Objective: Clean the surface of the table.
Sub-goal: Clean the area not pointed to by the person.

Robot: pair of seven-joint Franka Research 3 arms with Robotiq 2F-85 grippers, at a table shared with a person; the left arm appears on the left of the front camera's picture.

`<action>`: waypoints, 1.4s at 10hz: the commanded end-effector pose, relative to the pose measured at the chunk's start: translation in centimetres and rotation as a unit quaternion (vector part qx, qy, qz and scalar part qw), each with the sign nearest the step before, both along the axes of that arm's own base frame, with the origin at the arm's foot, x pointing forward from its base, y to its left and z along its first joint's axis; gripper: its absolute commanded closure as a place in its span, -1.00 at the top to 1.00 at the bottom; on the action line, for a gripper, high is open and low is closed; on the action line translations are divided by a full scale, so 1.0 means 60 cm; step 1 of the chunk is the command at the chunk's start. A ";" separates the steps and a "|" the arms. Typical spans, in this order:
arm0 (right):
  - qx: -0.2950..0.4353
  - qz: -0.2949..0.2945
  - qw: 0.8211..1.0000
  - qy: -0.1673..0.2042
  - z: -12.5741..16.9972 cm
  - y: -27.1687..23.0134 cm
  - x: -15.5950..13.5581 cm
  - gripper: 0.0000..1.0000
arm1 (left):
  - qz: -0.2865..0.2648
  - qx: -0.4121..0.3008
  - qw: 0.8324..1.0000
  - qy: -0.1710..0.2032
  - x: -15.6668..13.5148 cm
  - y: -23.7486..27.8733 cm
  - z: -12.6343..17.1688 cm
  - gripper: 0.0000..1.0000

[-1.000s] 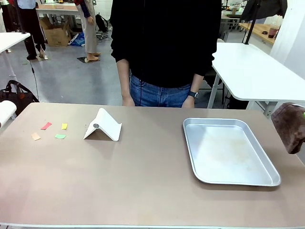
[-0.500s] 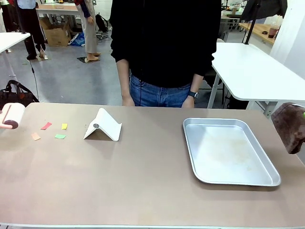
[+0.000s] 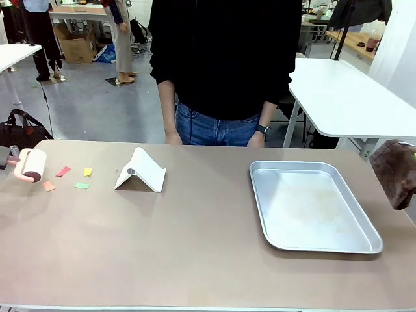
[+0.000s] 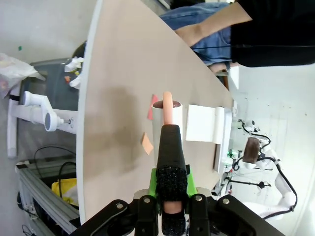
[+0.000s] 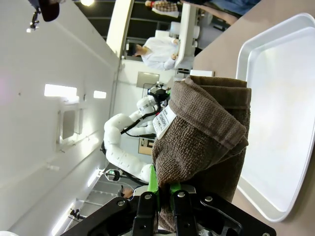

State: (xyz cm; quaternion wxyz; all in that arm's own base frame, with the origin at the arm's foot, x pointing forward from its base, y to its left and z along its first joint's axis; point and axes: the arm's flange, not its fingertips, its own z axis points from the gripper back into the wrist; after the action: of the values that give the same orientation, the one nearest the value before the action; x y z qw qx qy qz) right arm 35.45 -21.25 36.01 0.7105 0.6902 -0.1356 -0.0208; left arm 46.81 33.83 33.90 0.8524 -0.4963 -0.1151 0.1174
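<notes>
Two clamped: left pincer (image 4: 170,186) on lint roller (image 3: 32,165) over table (image 3: 195,247) edge, right pincer (image 5: 165,191) on towel (image 5: 202,147).

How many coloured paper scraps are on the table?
4, at the left end of the table: red scrap and yellow scrap farther back, orange scrap and green scrap nearer. The lint roller beside them hides no other.

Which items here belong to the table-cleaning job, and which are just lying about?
Job: beige-brown table; pink-handled white lint roller in left fingers; coloured paper scraps; brown terry towel in right fingers.
Lying about: white folded stand; shiny metal tray.
</notes>
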 end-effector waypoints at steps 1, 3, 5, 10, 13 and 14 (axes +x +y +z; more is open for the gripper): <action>0.008 0.001 1.000 -0.007 0.006 -0.003 -0.001 -0.80 | 0.017 0.013 1.000 0.013 -0.006 -0.016 0.001 -0.55; 0.008 0.001 1.000 -0.007 0.006 -0.003 -0.001 -0.80 | 0.016 0.031 0.999 0.029 -0.003 -0.018 -0.003 -0.93; 0.008 0.001 1.000 -0.007 0.006 -0.003 -0.001 -0.80 | -0.001 0.054 0.998 0.033 -0.003 -0.024 -0.007 -0.93; 0.008 0.001 1.000 -0.007 0.006 -0.003 -0.001 -0.80 | -0.019 0.088 0.995 0.036 -0.003 -0.044 -0.021 -0.93; 0.008 0.001 1.000 -0.007 0.006 -0.003 -0.001 -0.80 | -0.031 0.096 0.993 0.060 0.017 -0.071 -0.031 -0.93; 0.008 0.001 1.000 -0.007 0.006 -0.003 -0.001 -0.80 | -0.030 0.095 0.992 0.072 0.027 -0.080 -0.030 -0.93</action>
State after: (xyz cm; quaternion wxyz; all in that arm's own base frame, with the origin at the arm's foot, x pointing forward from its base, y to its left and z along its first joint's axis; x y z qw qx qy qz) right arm 35.45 -21.25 36.01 0.7105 0.6902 -0.1356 -0.0208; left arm 48.92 30.17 33.35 0.8880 -0.4382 -0.0822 0.1121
